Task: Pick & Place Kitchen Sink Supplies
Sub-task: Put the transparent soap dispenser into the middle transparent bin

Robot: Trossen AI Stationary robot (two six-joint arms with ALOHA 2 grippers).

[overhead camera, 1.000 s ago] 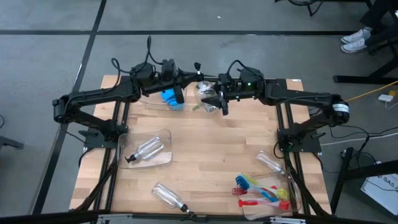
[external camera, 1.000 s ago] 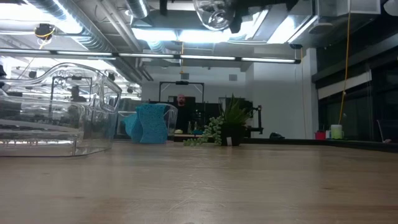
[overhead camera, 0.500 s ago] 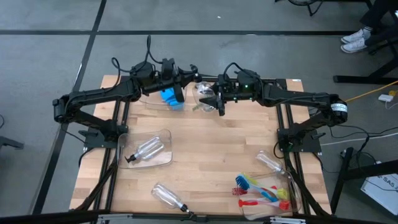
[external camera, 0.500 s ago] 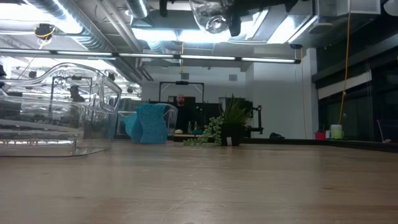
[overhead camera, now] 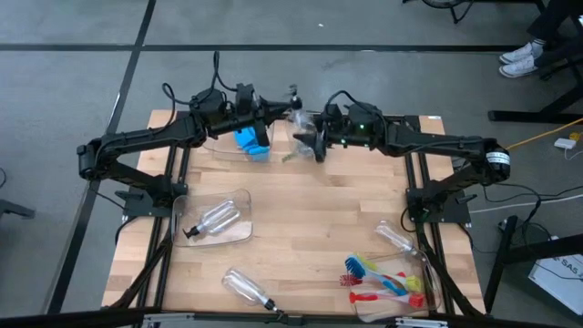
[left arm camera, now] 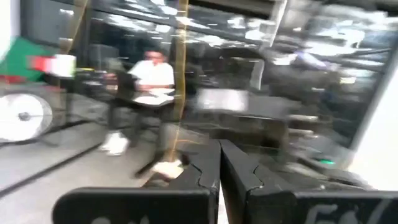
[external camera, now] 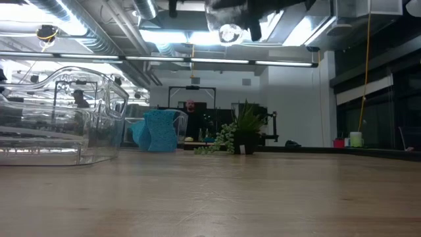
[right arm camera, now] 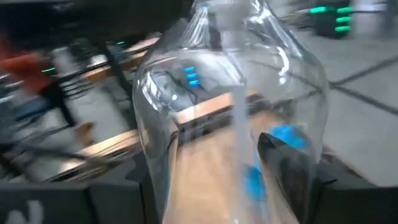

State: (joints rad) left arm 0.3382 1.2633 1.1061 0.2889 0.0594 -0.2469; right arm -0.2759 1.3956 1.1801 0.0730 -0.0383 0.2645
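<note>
My right gripper (overhead camera: 308, 143) is shut on a clear plastic bottle (overhead camera: 300, 121) high above the far middle of the table; the low view has the bottle (external camera: 228, 30) at the top of the picture. The bottle's black pump top (overhead camera: 293, 92) points toward the far edge. My left gripper (overhead camera: 277, 113) stands shut just left of the bottle's neck, with nothing between its fingers (left arm camera: 219, 167). A blue sponge (overhead camera: 250, 143) stands on edge in a clear bin at the far left. My right gripper pinches the bottle's clear body (right arm camera: 205, 155) between its two fingers (right arm camera: 287, 167), one on each side. The fingers come about level from the table's right and lie across the bottle. The bottle is lifted clear, lying roughly level with its neck (right arm camera: 219, 14) toward the far edge.
A clear bin (overhead camera: 239, 198) at the near left holds a bottle (overhead camera: 215, 219). Another bottle (overhead camera: 246, 289) lies by the near edge, and one more (overhead camera: 393, 239) at the right. Red, blue and yellow-green brushes (overhead camera: 383, 279) lie at the near right. A person sits beyond the table (left arm camera: 152, 74).
My right gripper has swung with the bottle a little toward the far edge and the left gripper. The bottle has stayed lifted clear in the hold.
</note>
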